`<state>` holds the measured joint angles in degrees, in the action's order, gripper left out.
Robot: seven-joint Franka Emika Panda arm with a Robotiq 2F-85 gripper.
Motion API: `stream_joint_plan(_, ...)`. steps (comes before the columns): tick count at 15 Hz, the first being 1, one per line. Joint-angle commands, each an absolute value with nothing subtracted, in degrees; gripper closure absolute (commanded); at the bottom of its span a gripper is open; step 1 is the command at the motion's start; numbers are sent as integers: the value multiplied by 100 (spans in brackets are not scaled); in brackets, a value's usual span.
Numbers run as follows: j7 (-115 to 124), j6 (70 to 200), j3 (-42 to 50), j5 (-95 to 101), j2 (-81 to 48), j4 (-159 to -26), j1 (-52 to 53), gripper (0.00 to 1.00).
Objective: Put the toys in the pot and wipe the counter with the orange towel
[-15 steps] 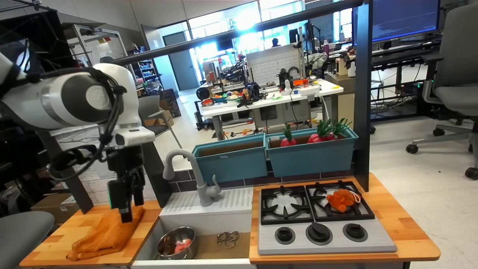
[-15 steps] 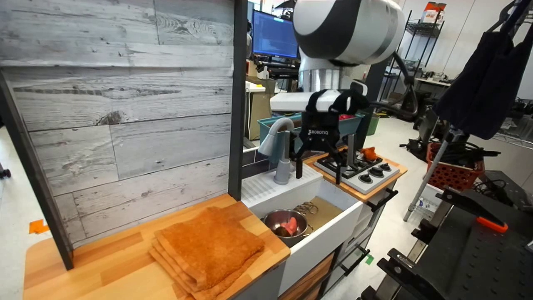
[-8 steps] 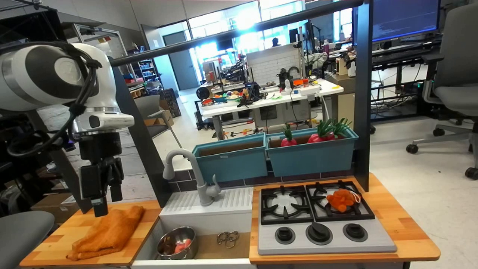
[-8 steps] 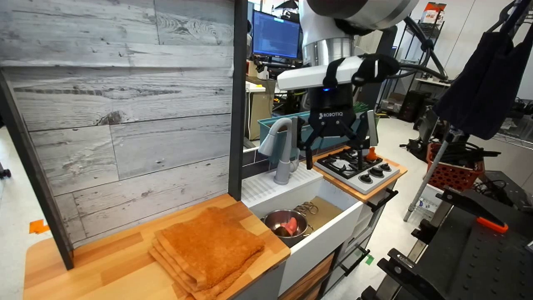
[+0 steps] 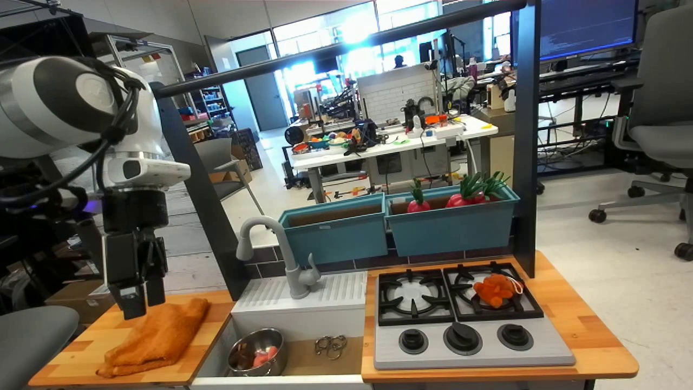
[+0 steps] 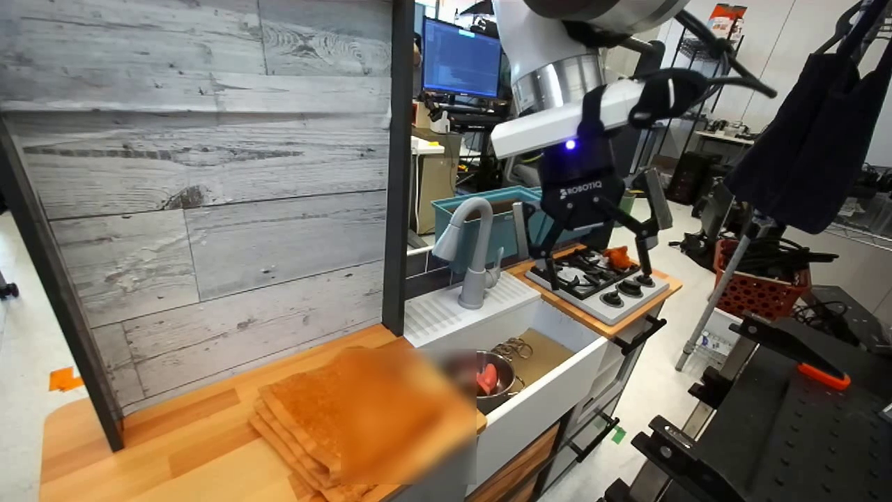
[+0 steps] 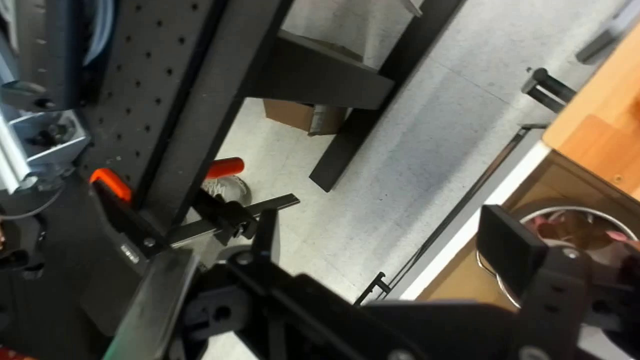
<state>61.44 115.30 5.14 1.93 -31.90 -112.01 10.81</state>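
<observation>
Below the gripper [image 6: 600, 277] and off to one side, the pot [image 5: 264, 338] sits in the sink [image 6: 543, 411] with pinkish-red toys [image 5: 262, 359] inside it. Over the last second the gripper has swung farther from the pot in both exterior views and now leans at more of a slant, while the toys lie as they did. Its jaws stand wide with nothing between them; past them the wrist view shows mainly floor [image 7: 425, 150], with the pot near one side. That looks like a withdrawal after placing, so the first half of the task is probably done. One doubt is the orange bunched thing [image 5: 495, 290] on the stove [image 5: 436, 356], well away from the gripper: I cannot tell whether it counts as a toy. The orange towel [image 6: 306, 411] is unmoved, folded on the counter [image 5: 81, 346], lower than the gripper and not touched by it; blur hides part of it in an exterior view. Wiping has yet to begin. Next the gripper likely has to come over the towel, where a shallow pinch could lift only the top fold.
</observation>
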Motion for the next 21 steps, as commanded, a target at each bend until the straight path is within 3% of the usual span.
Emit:
stream_joint_plan(1,5319,10729,419,734,-2485,-11206,1033,0)
stream_joint_plan(9,3129,10744,204,1246,-2094,-11045,856,0)
stream_joint_plan(13,3314,10762,252,1292,-2131,-11070,921,0)
stream_joint_plan(17,3421,12051,218,1585,-2425,-11233,1062,0)
stream_joint_plan(21,3266,12384,44,1317,-3149,-10832,1244,0)
